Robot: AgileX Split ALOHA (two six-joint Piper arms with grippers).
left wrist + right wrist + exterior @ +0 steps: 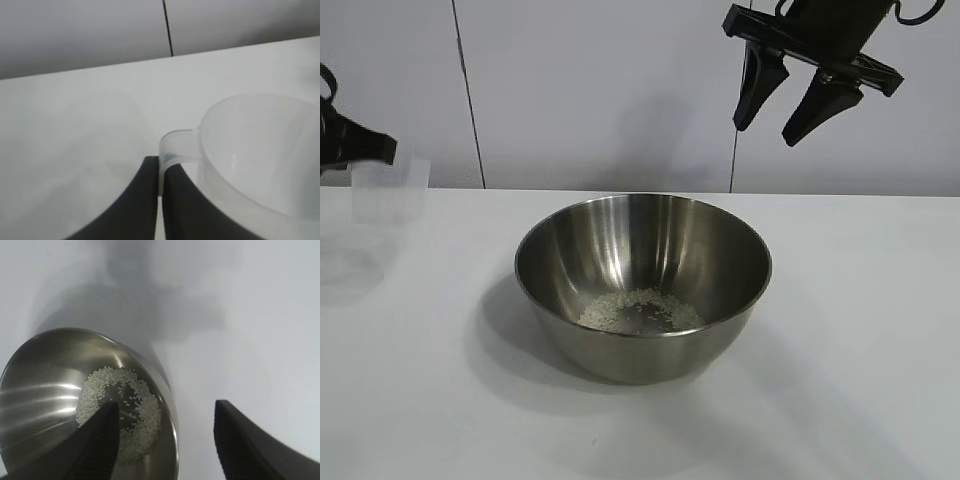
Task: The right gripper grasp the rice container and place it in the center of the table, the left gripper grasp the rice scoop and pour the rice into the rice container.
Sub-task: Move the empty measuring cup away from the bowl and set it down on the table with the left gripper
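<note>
Table (840, 400): plain white, flat, fills the lower part of the exterior view. Behind it a pale grey panelled wall (600, 90) with two thin dark vertical seams.

Bowl (643, 285): shiny steel, round, upright on the table, mouth facing up, near the middle of the table. It casts a soft shadow on the table towards the left arm's side.

Rice (640, 311): thin pale patch of grains on the bowl's floor, bare metal showing in places. Part of the patch is hidden behind one finger in the right wrist view.

Right end effector (798, 96): hangs well above the bowl, over its far right rim, fingers pointing steeply down. Fingers spread apart, nothing between them. Arm cut off by the top edge of the exterior view.

Left end effector (161, 192): at the far left edge of the exterior view, well left of the bowl and higher than its rim; mostly out of that view. Fingers pressed together on the scoop's handle tab.

Scoop (260, 150): frosted translucent cup, faint against the wall in the exterior view, held clear of the table. Roughly upright, mouth up, handle pointing back into the fingers. Far rim cut off in the left wrist view; no rice visible in the part of it that shows.
</note>
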